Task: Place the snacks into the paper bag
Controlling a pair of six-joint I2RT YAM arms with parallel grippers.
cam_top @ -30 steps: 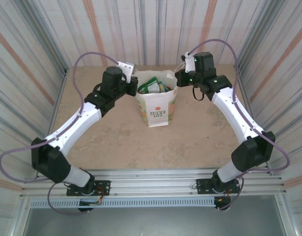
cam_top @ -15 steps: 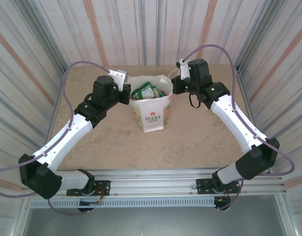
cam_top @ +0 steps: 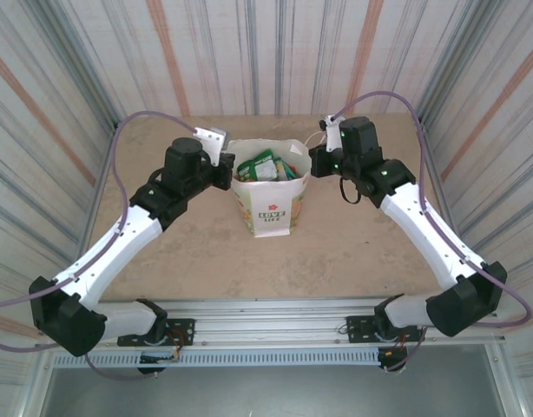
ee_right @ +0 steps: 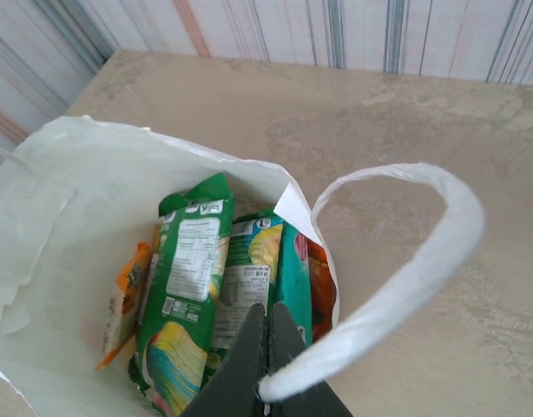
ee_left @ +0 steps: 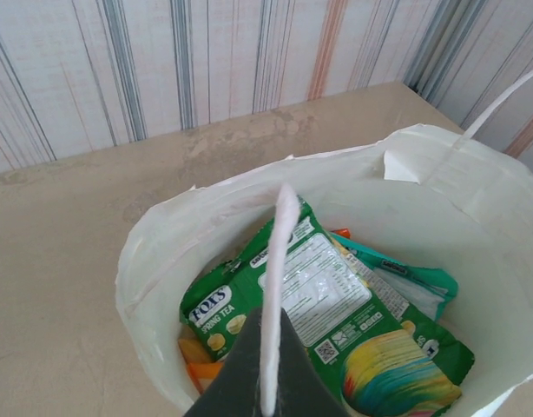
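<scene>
**Top external.** The paper bag (cam_top: 271, 198) stands upright in the middle of the table (cam_top: 362, 252), and its front reads "LOVE LIFE" in green. The snacks (cam_top: 265, 165) lie inside its open mouth as a cluster of green packets. The left gripper (cam_top: 227, 174) is at the bag's left rim and the right gripper (cam_top: 313, 163) at its right rim. How the fingers stand cannot be told from this height.

**Left wrist.** At bottom centre the left gripper (ee_left: 268, 326) has its dark fingers pressed together on the string handle (ee_left: 282, 234), which runs up the middle of the frame. The bag's rim (ee_left: 154, 243) curves around behind it.
- A green packet (ee_left: 216, 314) in the lower left of the opening reads "FOX'S SPRING TEA".
- A larger green packet (ee_left: 323, 295) carries a white panel of print too small to read.
- A teal packet (ee_left: 410, 280) lies to the right and an orange packet (ee_left: 200, 372) at the lower left.

**Right wrist.** At bottom centre the right gripper (ee_right: 266, 352) is pinched tight on the handle loop (ee_right: 414, 269), which arcs up to the right. The bag's wall (ee_right: 67, 191) fills the left side. Inside it, green, teal and orange packets stand on edge just above the fingertips, their text illegible.
</scene>
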